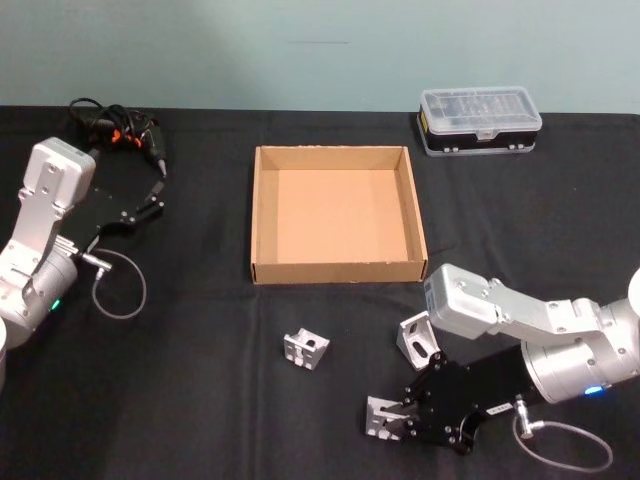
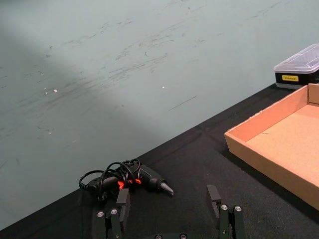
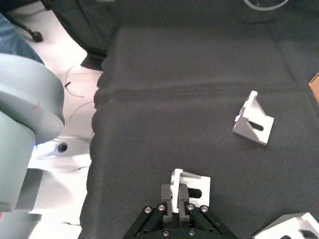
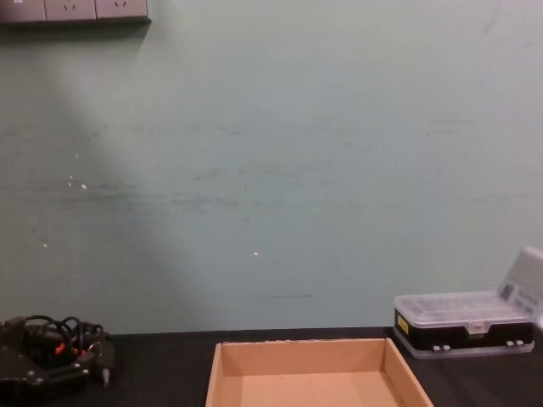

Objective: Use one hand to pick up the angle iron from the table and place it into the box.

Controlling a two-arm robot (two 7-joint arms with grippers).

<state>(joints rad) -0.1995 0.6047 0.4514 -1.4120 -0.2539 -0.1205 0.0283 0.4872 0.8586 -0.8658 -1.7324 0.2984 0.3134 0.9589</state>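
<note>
Now | right pincer (image 3: 176, 190) clamped on angle iron (image 3: 196, 184) — axis unclear | left pincer (image 2: 168, 193) apart

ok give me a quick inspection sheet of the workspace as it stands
surface: black table, flat, matte
job's things: box empty; first angle iron loose in front of the box; second angle iron beside the right arm; third angle iron gripped near the table's front edge
clutter: black case with clear lid behind the box to the right; corded tool at back left
end effectors: right end effector shut on the third angle iron; left end effector open, near the corded tool
cables: left grey cable and right grey cable looped on the table
surroundings: pale green wall, wall sockets
</note>
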